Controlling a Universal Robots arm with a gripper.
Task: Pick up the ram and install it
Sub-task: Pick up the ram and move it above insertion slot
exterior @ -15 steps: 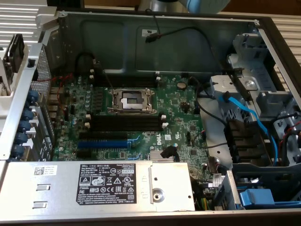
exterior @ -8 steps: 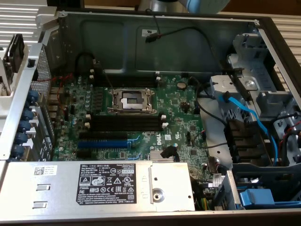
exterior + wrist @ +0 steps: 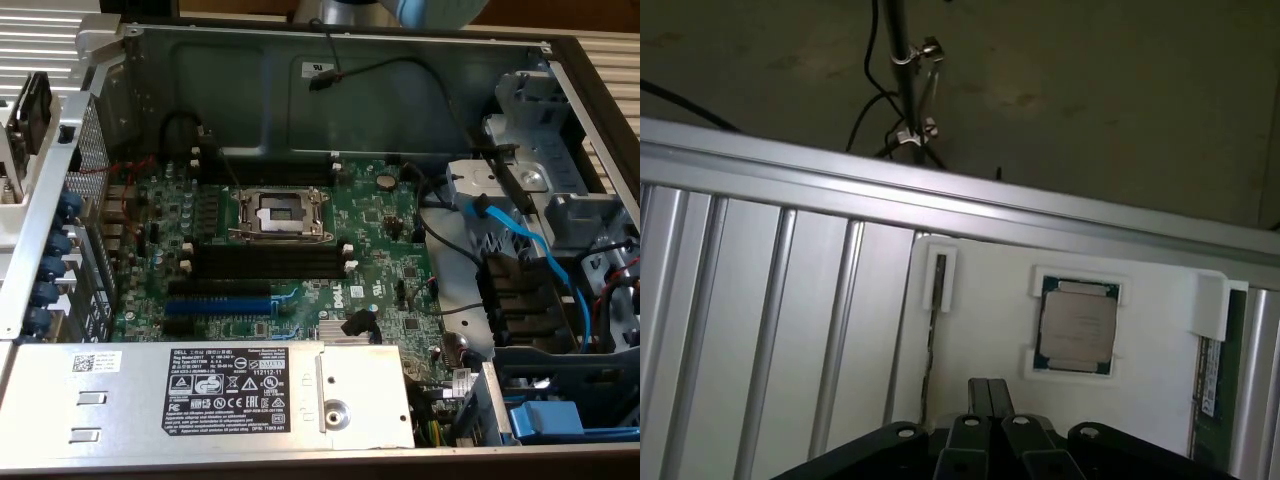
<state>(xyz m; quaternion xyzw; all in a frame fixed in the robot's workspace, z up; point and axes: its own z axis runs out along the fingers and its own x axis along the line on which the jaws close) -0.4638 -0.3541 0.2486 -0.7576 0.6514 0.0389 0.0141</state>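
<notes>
In the wrist view a white holder plate (image 3: 990, 300) lies on a ribbed aluminium table. At one edge of it a dark green ram stick (image 3: 1208, 385) with a whitish label stands on edge under a white clip. A second thin dark stick (image 3: 932, 340) stands edge-on under another clip. My gripper (image 3: 990, 385) hovers above the plate between the two sticks, its fingers shut together with nothing in them. In the exterior view, the motherboard (image 3: 380, 225) lies inside the open case with its black memory slots (image 3: 265, 262) bare, white end clips at both ends.
A CPU chip (image 3: 1077, 325) sits in a white frame on the holder plate. On the motherboard are the CPU socket (image 3: 278, 213), a blue expansion slot (image 3: 218, 305) and a second pair of black slots (image 3: 270, 172). A power supply (image 3: 200, 395) and blue cables (image 3: 530, 250) border the board.
</notes>
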